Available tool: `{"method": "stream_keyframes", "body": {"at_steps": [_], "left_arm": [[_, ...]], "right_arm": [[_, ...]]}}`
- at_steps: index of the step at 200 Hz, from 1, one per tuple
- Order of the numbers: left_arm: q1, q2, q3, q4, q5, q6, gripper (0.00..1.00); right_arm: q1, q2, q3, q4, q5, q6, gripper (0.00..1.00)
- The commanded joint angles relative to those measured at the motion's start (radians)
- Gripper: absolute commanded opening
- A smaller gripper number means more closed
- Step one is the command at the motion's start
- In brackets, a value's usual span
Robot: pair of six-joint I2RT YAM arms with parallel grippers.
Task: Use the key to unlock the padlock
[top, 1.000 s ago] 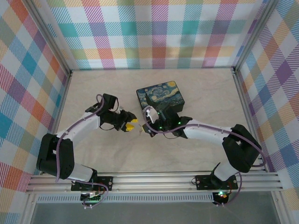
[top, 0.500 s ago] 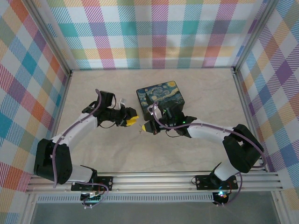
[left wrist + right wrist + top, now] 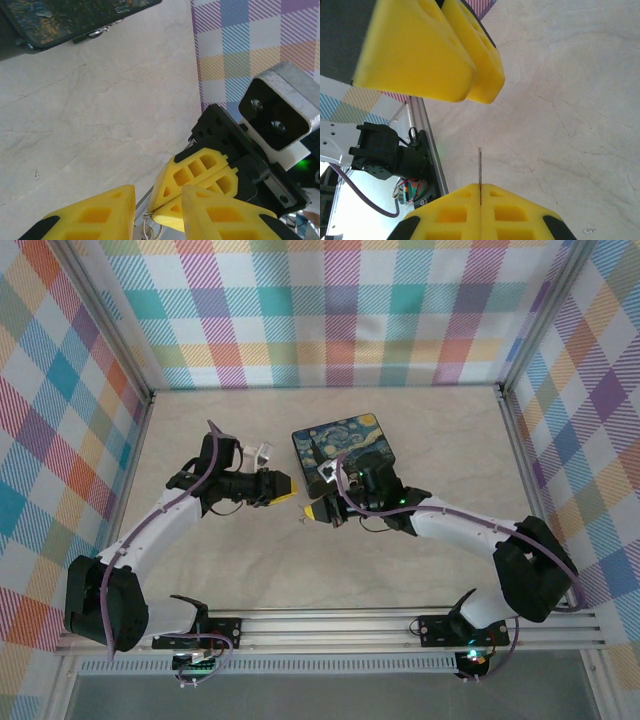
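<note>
Between jaws, thin, perhaps silvery key (image 3: 480, 167)

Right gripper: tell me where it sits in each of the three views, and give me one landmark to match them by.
Top external: the right gripper is just left of centre, pointing left, shut on the key.
Left wrist: lower centre-right, its closed yellow tips coming toward the camera.
Right wrist: bottom centre, the key standing up from the seam.
Shared landmark: the left gripper's fingers, facing it.
</note>
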Motion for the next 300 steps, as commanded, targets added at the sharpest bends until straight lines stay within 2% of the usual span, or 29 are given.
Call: {"method": "stream_keyframes", "body": {"at_steps": [1,44,125,190,246,262,278,300], "left_arm": [[-0.025,0.0,0.014,0.029,0.062,0.084,0.3],[-0.052,0.038,0.044,0.024,0.076,0.106,0.31],[-0.088,0.083,0.069,0.048,0.076,0.103,0.3],[-0.091,0.06,0.056,0.065,0.09,0.106,0.21],[-0.091,0.063,0.052,0.076,0.103,0.099,0.08],[-0.091,0.065,0.052,0.076,0.095,0.089,0.0],[-0.091,0.074,0.053,0.115,0.07,0.072,0.0],[-0.089,0.101,0.062,0.125,0.015,0.033,0.0]], "right_arm": [[-0.022,-0.021,0.007,0.0,-0.068,-0.012,0.0],[-0.066,-0.03,0.009,0.046,-0.134,0.023,0.0],[-0.066,-0.009,0.024,0.063,-0.181,0.048,0.0],[-0.072,0.025,0.024,0.135,-0.203,0.106,0.0],[-0.113,0.055,0.003,0.232,-0.247,0.197,0.0],[-0.125,0.072,0.008,0.25,-0.275,0.224,0.0],[-0.132,0.091,0.016,0.266,-0.303,0.253,0.0],[-0.138,0.114,0.03,0.269,-0.331,0.275,0.14]]}}
